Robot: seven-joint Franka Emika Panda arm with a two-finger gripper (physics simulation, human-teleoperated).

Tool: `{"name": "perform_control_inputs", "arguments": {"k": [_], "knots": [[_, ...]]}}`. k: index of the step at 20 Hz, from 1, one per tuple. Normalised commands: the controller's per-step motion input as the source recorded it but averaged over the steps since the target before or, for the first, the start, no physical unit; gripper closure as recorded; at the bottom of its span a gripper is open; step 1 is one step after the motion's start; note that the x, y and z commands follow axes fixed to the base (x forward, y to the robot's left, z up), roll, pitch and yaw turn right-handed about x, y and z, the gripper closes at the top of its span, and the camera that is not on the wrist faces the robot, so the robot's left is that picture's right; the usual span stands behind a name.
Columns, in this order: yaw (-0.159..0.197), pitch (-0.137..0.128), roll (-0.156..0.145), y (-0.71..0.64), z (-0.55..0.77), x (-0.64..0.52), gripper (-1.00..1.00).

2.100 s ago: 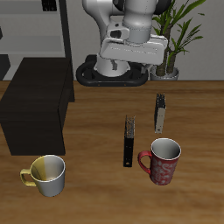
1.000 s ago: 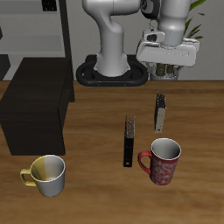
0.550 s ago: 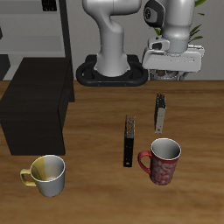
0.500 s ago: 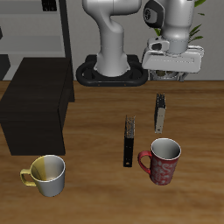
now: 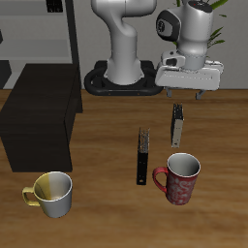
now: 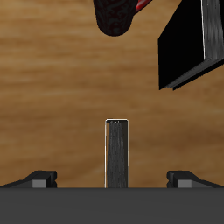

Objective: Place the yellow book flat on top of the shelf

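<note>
So the yellow book (image 5: 177, 125) is a thin little slab standing upright on its edge on the wood-grain table (image 5: 107, 208), toward the back edge, with a pale tan cover and greyish page edges; in the wrist view (image 6: 117, 153) it reads as a narrow upright strip with a light outline and a dull grey face. The gripper (image 5: 186, 94) hangs right above it, a white boxy hand with two short dark fingers (image 6: 39, 178) spread wide, one on each side of the book and nothing between them but air, so it's open and not holding anything. Its lower body is cut off by the frame edge in the wrist view, so only the finger ends show. The shelf (image 5: 39, 114) is a big matte-black box with a flat top, sitting near the table's side edge well apart from the book, and its side is partly cropped out of the exterior shot. Nearer the middle stands the darker thin book (image 5: 143, 156), black and brown, also on edge; the wrist camera only catches part of it (image 6: 194, 39) as a blocky black shape with a grey side. A glossy red patterned mug (image 5: 179, 178) sits just beside that book toward the front edge, and a white mug (image 5: 53, 194) with a yellow inside and handle is near the front corner below the shelf.
</note>
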Motion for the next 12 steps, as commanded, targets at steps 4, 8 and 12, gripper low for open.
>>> {"name": "perform_control_inputs", "arguments": {"k": [4,8,12], "knots": [[0.020,0.003,0.012,-0.06,-0.15,0.02,-1.00],[0.050,-0.001,-0.022,-0.08,-0.36,0.00,-1.00],[0.024,-0.012,-0.016,-0.03,-0.29,-0.03,-1.00]]}}
